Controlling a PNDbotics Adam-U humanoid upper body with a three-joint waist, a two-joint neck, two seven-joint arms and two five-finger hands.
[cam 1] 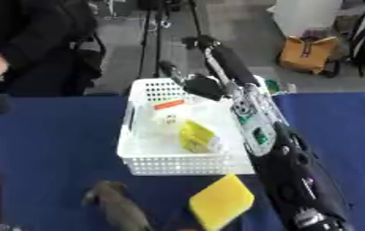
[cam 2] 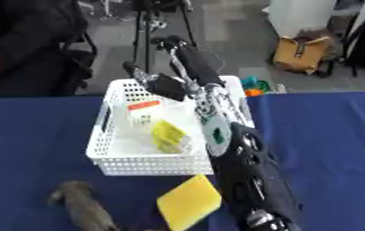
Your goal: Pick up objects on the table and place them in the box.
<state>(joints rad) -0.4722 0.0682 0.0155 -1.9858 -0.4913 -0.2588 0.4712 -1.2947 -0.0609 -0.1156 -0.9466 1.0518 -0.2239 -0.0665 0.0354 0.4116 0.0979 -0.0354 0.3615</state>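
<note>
White and perforated, the basket [cam 1: 142,155] is sitting on the blue counter [cam 1: 51,144] toward its far edge in the left eye view, holding a yellow carton [cam 1: 198,137] and a white box with an orange top [cam 1: 169,113], while the right robot hand [cam 1: 199,85] is hanging above the basket's far side with its fingers too dark to tell whether they are curled or straight. Turning to the right eye view, a yellow sponge [cam 2: 188,202] is lying just outside the basket's near wall beside the black forearm [cam 2: 248,180], and a grey-brown object [cam 2: 81,205] is resting near the counter's near edge.
</note>
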